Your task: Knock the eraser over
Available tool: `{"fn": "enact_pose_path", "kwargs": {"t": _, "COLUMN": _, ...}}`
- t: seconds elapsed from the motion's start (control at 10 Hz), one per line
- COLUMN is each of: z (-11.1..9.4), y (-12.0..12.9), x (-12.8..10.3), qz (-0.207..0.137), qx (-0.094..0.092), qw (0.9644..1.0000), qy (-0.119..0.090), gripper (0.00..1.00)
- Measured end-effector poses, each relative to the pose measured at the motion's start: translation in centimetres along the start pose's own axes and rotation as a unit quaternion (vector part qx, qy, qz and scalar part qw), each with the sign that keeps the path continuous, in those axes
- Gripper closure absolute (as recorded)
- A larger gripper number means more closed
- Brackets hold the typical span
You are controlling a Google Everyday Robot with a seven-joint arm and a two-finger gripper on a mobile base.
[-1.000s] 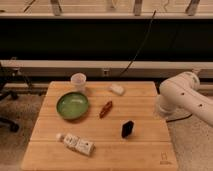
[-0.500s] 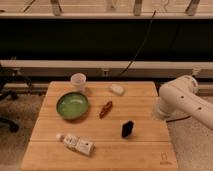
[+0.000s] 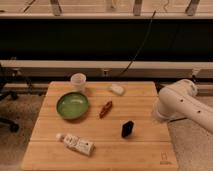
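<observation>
Evidently empty green bowl (image 3: 73, 106); tool unseen.

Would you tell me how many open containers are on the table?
2: green bowl left of centre, white cup behind it. The gripper is out of view; only the arm shows, at right.

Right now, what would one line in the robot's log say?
eraser: standing, front-centre of table | arm: at table's right edge, apart from eraser | claw: not in view | state: not yet knocked
</observation>
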Motion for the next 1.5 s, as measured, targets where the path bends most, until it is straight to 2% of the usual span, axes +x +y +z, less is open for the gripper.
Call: {"fn": "enact_pose_path", "kwargs": {"t": 1.5, "z": 2.5, "y": 0.5, "x": -2.9, "qz": -0.013, "qx": -0.005, "qw": 0.9998, "qy": -0.01, "gripper": 1.0}}
